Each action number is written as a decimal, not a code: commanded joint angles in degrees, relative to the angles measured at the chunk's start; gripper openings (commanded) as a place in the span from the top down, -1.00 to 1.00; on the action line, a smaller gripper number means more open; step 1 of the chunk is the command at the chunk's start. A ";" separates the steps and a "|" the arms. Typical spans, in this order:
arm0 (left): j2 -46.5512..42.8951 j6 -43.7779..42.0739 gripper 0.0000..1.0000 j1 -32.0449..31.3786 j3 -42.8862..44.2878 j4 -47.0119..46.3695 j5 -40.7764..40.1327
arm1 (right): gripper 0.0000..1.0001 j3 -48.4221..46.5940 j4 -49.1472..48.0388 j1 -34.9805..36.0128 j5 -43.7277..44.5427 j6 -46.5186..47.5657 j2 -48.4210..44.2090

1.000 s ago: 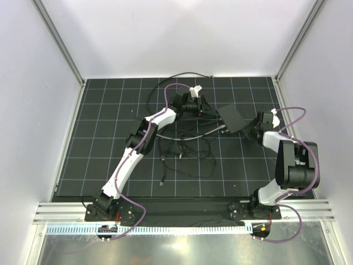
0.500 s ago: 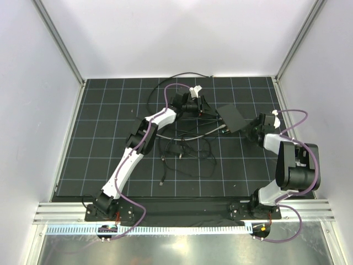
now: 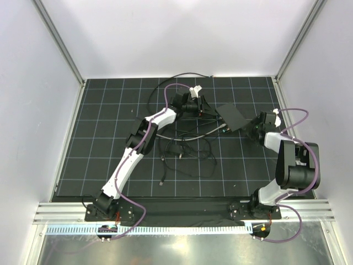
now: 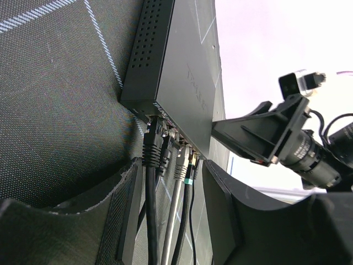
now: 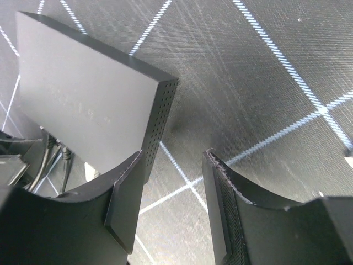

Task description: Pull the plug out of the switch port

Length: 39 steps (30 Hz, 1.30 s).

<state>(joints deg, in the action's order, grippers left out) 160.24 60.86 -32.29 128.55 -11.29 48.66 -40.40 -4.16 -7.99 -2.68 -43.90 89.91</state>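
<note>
The switch (image 3: pixel 231 116) is a flat matte-black box lying on the black grid mat. In the left wrist view the switch (image 4: pixel 171 61) has its row of ports facing me, with several plugs in them: two black plugs (image 4: pixel 154 148), a grey plug (image 4: pixel 181 165) and a green-banded plug (image 4: pixel 190 172). My left gripper (image 4: pixel 171 215) is open, and the cables run between its fingers without being pinched. My right gripper (image 5: pixel 171 204) is open and empty at the switch's (image 5: pixel 83 94) perforated far end, its left finger (image 5: pixel 124 204) beside the corner.
Loose black and grey cables (image 3: pixel 187 152) loop across the middle of the mat, with a small black block (image 3: pixel 175 149) among them. A black cable (image 3: pixel 185 74) arcs along the back edge. White walls close in the mat on three sides.
My right gripper has shifted slightly to the right beside the switch's end. The left arm and the switch have not visibly moved.
</note>
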 commanded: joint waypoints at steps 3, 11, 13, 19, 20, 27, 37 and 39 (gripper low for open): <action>3.06 -1.80 -0.02 -1.19 -0.49 4.87 0.29 | -0.13 -1.87 1.35 -0.45 2.06 1.80 -5.89; 3.50 -1.71 -0.03 -1.19 -0.23 4.79 0.47 | -0.14 -5.21 -1.20 -0.54 -0.22 0.57 1.93; 4.02 -1.80 -0.03 -1.19 0.29 5.13 0.55 | -0.14 -5.48 -2.51 -0.54 -0.22 0.48 3.68; 4.20 -1.45 -0.02 -1.28 0.47 5.40 0.56 | -0.14 -5.48 -4.97 -0.80 -0.48 2.15 6.59; 4.11 -1.45 -0.02 -1.28 0.30 5.31 0.47 | -0.14 -5.39 -4.98 -1.06 -0.14 2.33 6.77; 3.32 0.84 -0.01 -1.28 -2.16 1.36 -0.33 | -0.27 -10.73 -0.77 -4.58 -1.71 8.56 6.15; 5.17 1.37 -0.01 -1.28 0.91 2.59 -1.29 | -0.35 -28.24 0.58 -4.67 -16.12 13.67 18.80; 3.07 1.63 0.02 -0.93 -4.24 -0.46 -4.70 | -0.33 -28.15 -2.23 -4.49 -17.53 12.27 20.47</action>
<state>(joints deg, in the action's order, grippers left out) 161.38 63.68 -32.38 129.54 -12.49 48.36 -67.37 -3.29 -12.82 -15.46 -31.81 108.51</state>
